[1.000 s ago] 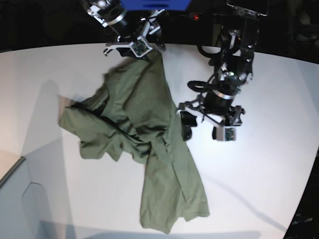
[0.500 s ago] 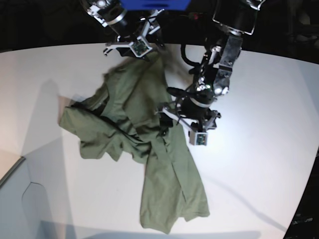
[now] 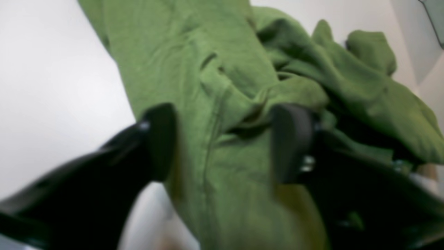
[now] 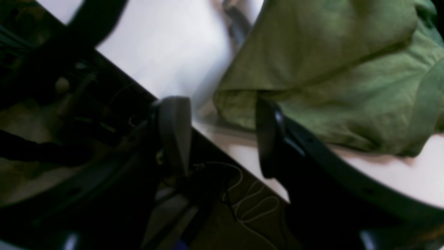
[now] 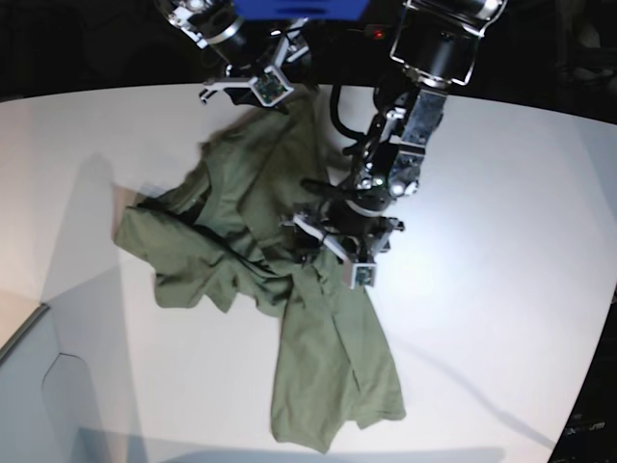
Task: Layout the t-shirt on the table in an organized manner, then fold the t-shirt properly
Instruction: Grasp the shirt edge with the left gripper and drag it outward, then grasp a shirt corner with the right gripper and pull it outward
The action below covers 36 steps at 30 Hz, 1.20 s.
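The olive-green t-shirt [image 5: 253, 193] lies crumpled on the white table [image 5: 501, 289], one long part running toward the near edge. My left gripper [image 5: 326, 253] hovers low over the shirt's bunched middle. In the left wrist view its black fingers [image 3: 159, 139] stand apart, a ridge of the t-shirt [image 3: 208, 52] between them, and it is open. My right gripper [image 5: 253, 92] sits at the shirt's far corner by the table's far edge. Its jaws are open in the right wrist view, with the t-shirt [image 4: 329, 69] hem just beyond the gap.
A grey-white box corner [image 5: 29, 386] stands at the near left. Beyond the table's far edge [image 4: 166, 52] is dark floor with thin cables [image 4: 242, 208]. Bare tabletop [image 3: 52, 86] lies beside the shirt.
My left arm has swung left from the bare table onto the shirt's middle, and its jaws have narrowed somewhat. The right arm has stayed in place.
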Each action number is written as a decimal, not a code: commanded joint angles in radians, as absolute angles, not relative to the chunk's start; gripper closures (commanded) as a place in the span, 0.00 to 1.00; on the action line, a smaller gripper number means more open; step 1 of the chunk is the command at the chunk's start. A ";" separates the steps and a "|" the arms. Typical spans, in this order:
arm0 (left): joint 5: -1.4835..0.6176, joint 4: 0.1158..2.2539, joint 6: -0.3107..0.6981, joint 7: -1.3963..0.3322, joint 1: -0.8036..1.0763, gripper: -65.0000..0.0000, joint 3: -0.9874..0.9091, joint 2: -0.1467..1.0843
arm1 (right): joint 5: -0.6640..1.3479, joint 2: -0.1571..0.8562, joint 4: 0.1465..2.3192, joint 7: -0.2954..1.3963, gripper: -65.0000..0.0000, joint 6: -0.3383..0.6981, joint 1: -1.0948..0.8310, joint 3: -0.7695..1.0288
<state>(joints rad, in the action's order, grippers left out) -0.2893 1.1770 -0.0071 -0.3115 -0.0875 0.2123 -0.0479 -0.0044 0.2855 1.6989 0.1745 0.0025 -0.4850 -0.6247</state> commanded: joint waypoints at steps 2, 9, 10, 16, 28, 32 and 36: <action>-0.297 1.176 0.002 -0.286 -0.120 0.58 0.214 -0.059 | -0.005 0.286 1.713 0.153 0.54 0.004 -0.489 -0.625; -0.298 1.152 0.004 -0.285 -0.151 0.94 0.209 -0.062 | -0.005 0.285 1.670 0.153 0.54 0.004 -0.489 -0.599; -0.298 1.158 0.004 -0.285 -0.151 1.00 0.208 -0.061 | -0.005 0.285 1.664 0.153 0.54 0.004 -0.489 -0.595; -0.298 1.260 0.004 -0.285 -0.101 1.00 0.185 -0.031 | -0.005 0.286 1.662 0.153 0.54 0.004 -0.486 -0.590; -0.309 1.687 0.005 -0.285 0.286 1.00 -0.186 -0.013 | -0.004 0.283 1.670 0.147 0.54 0.004 -0.476 -0.567; -0.452 1.682 0.007 -0.285 0.351 1.00 -0.325 -0.001 | -0.004 0.283 1.672 0.145 0.54 0.002 -0.449 -0.565; -0.615 1.603 0.007 -0.286 0.378 1.00 -0.410 0.079 | -0.004 0.282 1.673 0.145 0.54 0.002 -0.435 -0.536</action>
